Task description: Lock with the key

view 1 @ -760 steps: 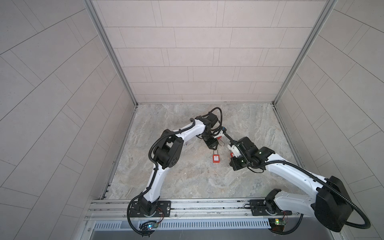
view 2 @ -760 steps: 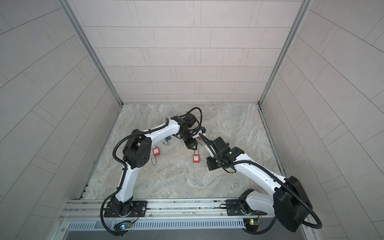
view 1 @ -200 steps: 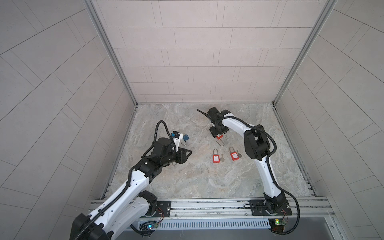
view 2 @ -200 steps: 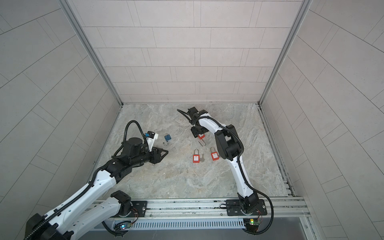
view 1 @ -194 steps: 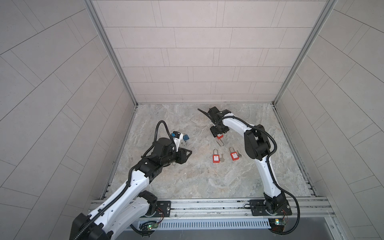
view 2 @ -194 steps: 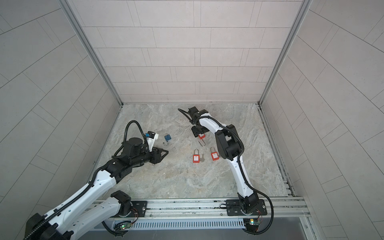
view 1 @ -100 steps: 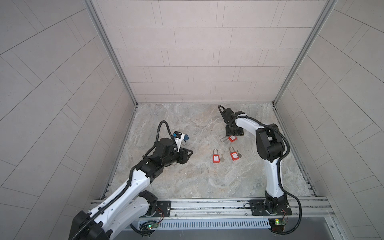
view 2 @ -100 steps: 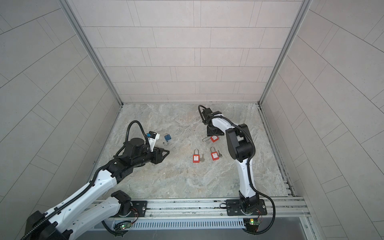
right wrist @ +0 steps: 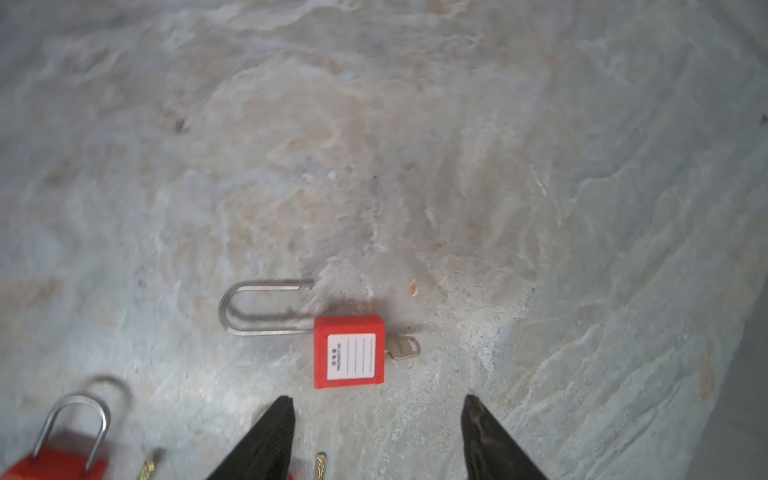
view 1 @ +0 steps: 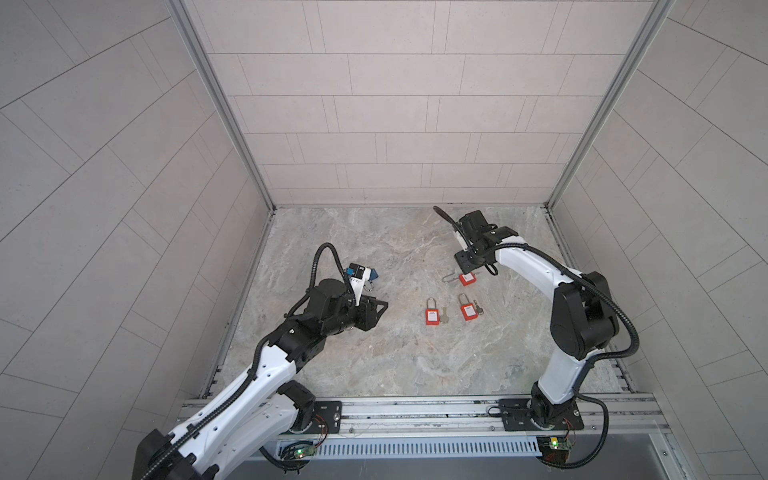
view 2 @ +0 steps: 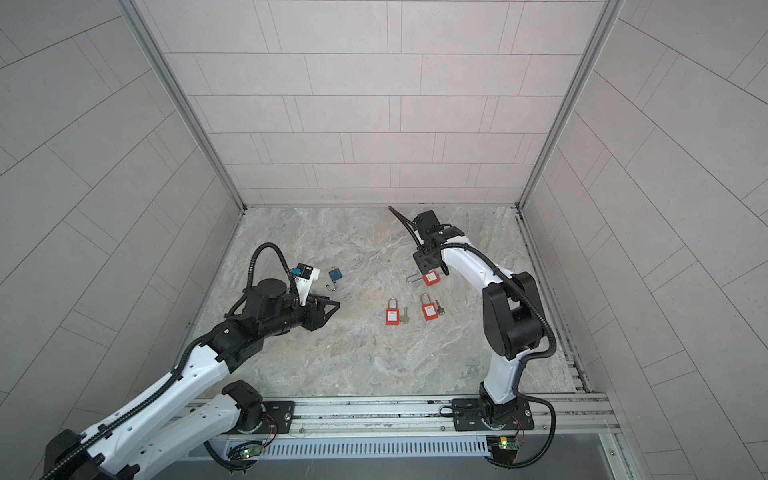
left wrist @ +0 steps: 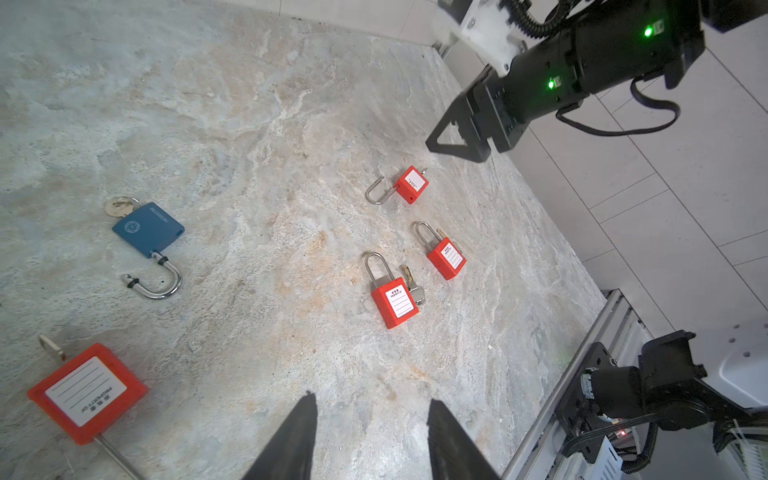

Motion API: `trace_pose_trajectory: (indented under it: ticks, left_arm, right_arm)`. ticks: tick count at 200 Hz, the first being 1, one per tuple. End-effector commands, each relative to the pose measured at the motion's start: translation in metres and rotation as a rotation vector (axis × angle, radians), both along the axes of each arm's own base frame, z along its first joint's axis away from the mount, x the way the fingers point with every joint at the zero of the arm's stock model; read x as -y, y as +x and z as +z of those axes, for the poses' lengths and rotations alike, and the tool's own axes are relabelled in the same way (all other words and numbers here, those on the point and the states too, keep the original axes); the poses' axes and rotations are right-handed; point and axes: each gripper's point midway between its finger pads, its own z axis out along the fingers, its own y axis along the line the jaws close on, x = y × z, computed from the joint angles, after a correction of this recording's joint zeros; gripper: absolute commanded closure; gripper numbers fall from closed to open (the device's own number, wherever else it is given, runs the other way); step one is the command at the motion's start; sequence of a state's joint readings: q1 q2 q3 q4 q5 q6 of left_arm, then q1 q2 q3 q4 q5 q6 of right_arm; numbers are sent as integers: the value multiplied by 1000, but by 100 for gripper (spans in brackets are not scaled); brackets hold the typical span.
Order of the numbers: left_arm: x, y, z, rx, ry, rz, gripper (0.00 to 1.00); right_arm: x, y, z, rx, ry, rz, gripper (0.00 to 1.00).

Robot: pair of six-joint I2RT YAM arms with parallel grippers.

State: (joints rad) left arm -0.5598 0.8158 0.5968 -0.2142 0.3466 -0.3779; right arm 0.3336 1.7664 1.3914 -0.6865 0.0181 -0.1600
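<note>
Hanging empty with jaws apart, the right gripper (right wrist: 377, 400) has an open red lock (right wrist: 348, 353) just ahead, key (right wrist: 403, 347) in. A shut lock (left wrist: 395, 301) and a second shut lock (left wrist: 446, 257) beside it look done. The left gripper (left wrist: 371, 399), empty and spread too, is near an open blue lock (left wrist: 147, 228). Both these open locks and another open red one near the left gripper need locking.

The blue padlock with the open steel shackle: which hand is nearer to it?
Left. The left hand hovers close beside the blue padlock; the right hand is far off, by an open red padlock.
</note>
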Motion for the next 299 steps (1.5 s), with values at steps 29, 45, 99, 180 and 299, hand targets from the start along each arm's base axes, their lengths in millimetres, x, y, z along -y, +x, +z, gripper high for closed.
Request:
trace_pose_trajectory:
  ticks: [29,45,99,180,299]
  left_arm:
    - [3,3,6,7,-15,7,52]
    - [4,3,6,6,-11,-2,52]
    - [5,3,2,-3,2,-6,52]
    - [10,7,-2,-27,17,-19,52]
    - [12,11,-2,-39,24,-5,52]
  right_arm:
    - [-7,-35,-20,-90,-164,574,34]
    - [1,-27,-28,-131,-235,582,34]
    - [9,-22,-46,-220,-308,671,34]
    - [11,-12,-68,-311,-265,695,39]
    - [-4,1,-84,-331,-143,610,48]
